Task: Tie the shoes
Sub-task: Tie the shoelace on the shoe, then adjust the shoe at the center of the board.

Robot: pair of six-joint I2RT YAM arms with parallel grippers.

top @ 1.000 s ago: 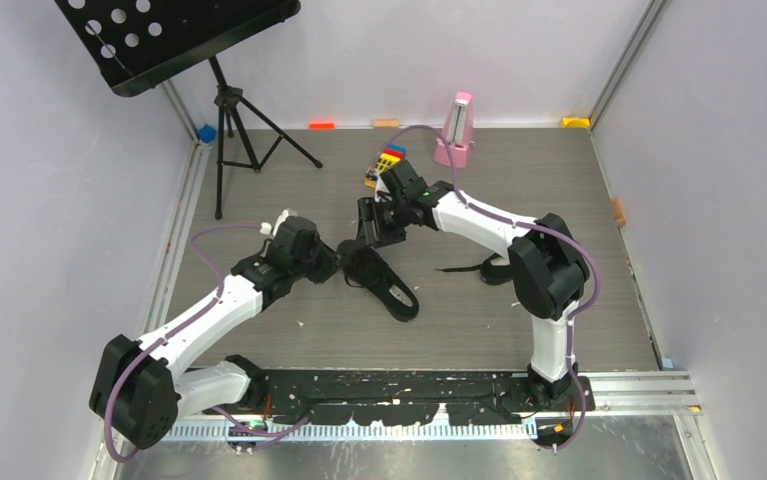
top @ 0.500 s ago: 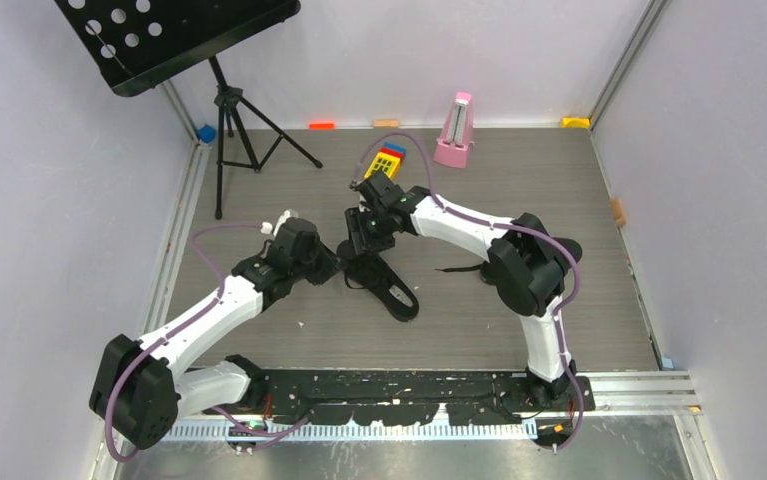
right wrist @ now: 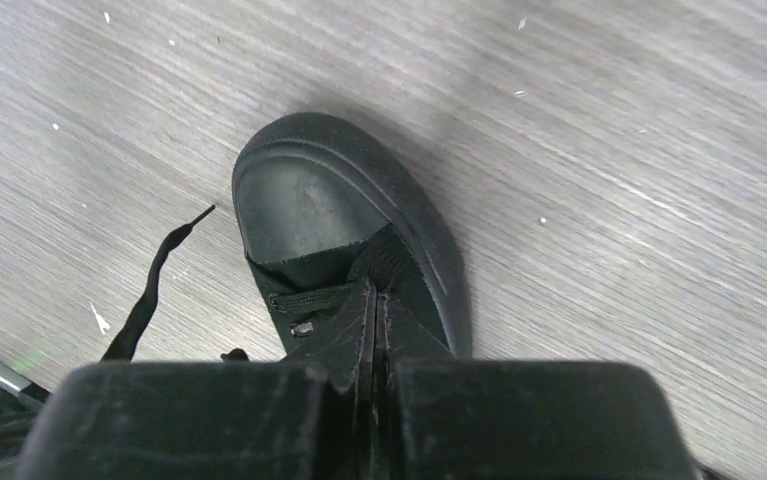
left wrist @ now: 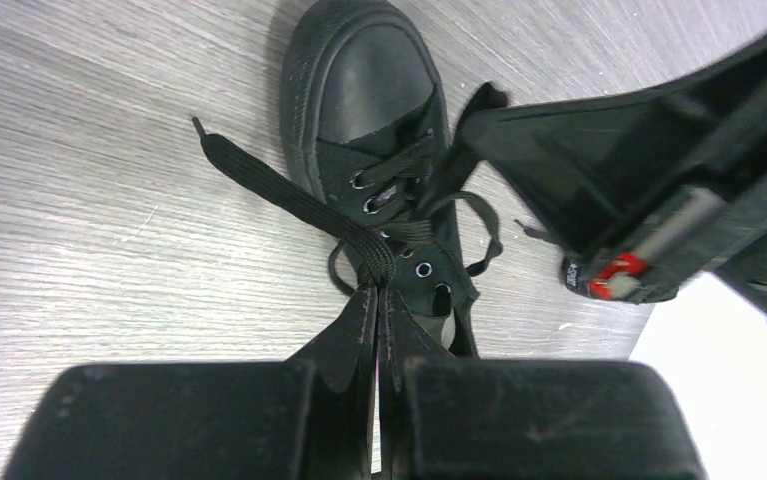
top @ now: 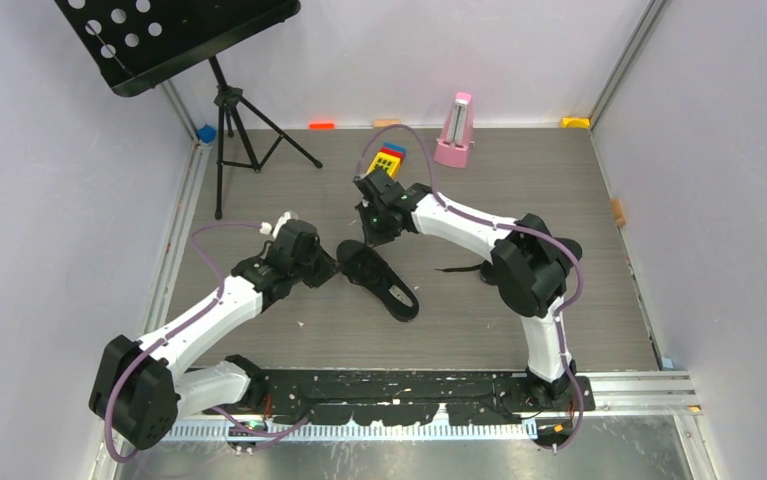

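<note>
Table (top: 579,200): one shoe (top: 383,282) lies mid-surface, second shoe (top: 486,268) half hidden by the right arm (top: 534,270). Left gripper (left wrist: 377,300) pinched tight on a lace (left wrist: 279,188); right gripper (right wrist: 376,312) jaws pressed together above the toe, hold unclear.

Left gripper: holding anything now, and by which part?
The left gripper is shut on one lace of the shoe, pinched partway along, close to the eyelets, not at its tip.
</note>
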